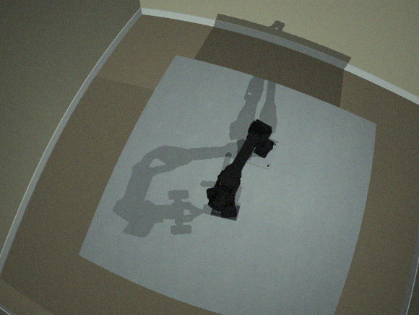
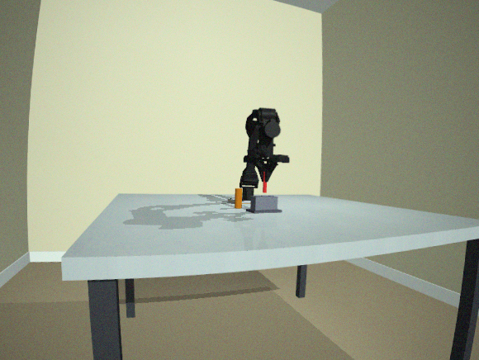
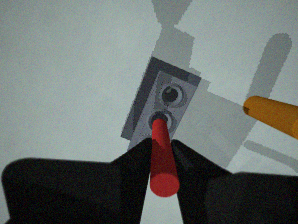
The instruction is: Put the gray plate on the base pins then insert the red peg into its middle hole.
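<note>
The gray plate (image 2: 264,203) (image 3: 183,78) is a block that lies flat on the dark base (image 2: 274,211) (image 3: 141,107). In the wrist view one end hole and the middle hole show as round rings; the other end hole is hidden behind the fingers. My gripper (image 2: 265,180) (image 3: 161,144) is shut on the red peg (image 2: 264,187) (image 3: 163,162), which hangs upright. The peg's lower tip is a little above the plate, with a small gap in the exterior view. In the wrist view the tip overlaps the middle hole. The top view hides peg and plate under the arm.
An orange cylinder (image 2: 238,198) (image 3: 276,115) stands upright on the table (image 1: 289,217) (image 2: 186,243), to the left of the plate in the exterior view and to the right in the wrist view. The arm's mount is behind them. Arm shadows fall across the table.
</note>
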`<move>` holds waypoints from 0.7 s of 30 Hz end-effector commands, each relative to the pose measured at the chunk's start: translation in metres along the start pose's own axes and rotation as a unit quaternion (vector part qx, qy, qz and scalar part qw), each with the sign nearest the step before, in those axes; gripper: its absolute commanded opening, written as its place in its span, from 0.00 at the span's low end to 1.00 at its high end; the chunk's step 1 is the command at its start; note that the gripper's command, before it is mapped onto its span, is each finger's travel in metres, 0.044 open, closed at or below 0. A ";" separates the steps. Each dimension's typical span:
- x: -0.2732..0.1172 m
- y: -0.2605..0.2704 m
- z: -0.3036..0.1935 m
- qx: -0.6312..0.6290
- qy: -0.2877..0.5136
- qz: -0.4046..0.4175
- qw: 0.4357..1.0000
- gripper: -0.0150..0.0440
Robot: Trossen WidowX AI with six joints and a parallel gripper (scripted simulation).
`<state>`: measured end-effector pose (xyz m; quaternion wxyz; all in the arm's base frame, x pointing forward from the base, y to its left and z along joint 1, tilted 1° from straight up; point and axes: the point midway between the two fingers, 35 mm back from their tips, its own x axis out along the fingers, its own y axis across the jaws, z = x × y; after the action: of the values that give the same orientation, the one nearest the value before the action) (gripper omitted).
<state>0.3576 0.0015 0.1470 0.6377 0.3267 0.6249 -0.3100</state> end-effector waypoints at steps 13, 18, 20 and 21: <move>0.016 0.000 0.000 -0.001 0.000 0.000 1.000 0.25; 0.015 0.000 -0.001 -0.001 0.000 -0.001 1.000 0.25; 0.015 0.000 -0.001 -0.001 0.001 -0.001 1.000 0.25; 0.015 0.000 -0.001 -0.001 0.001 -0.001 1.000 0.25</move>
<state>0.3575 0.0022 0.1316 0.6373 0.3258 0.6259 -0.3098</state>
